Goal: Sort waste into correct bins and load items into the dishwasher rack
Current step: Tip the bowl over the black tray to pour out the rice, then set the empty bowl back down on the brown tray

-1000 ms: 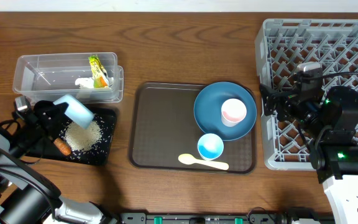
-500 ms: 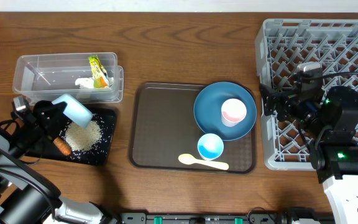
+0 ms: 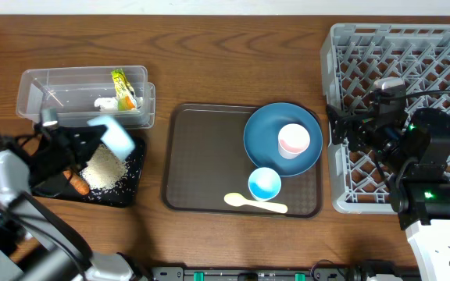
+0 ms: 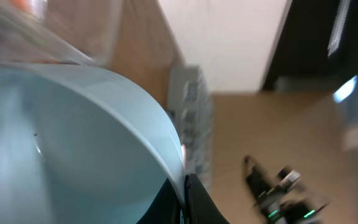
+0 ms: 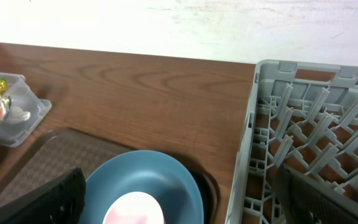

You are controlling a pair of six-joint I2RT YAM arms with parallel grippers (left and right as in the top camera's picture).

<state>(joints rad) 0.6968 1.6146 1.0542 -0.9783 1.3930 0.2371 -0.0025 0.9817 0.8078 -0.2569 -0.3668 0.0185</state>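
Light-blue bowl (image 3: 117, 134) in left pincer (image 3: 92, 140), now farther right above black tray (image 3: 128, 193).

- Light-blue bowl (image 3: 114, 134), overhead, nine o'clock of the brown tray (image 3: 201, 168): motion-blurred, and we cannot read its rim.
- Same bowl, left wrist view: smeared, cut off at nine and six o'clock.
- Dishwasher rack (image 3: 366, 47): cut off at three o'clock.
- Dark-blue plate (image 5: 154, 177) and cup (image 5: 132, 211), right wrist view: we see both cut off at six o'clock.
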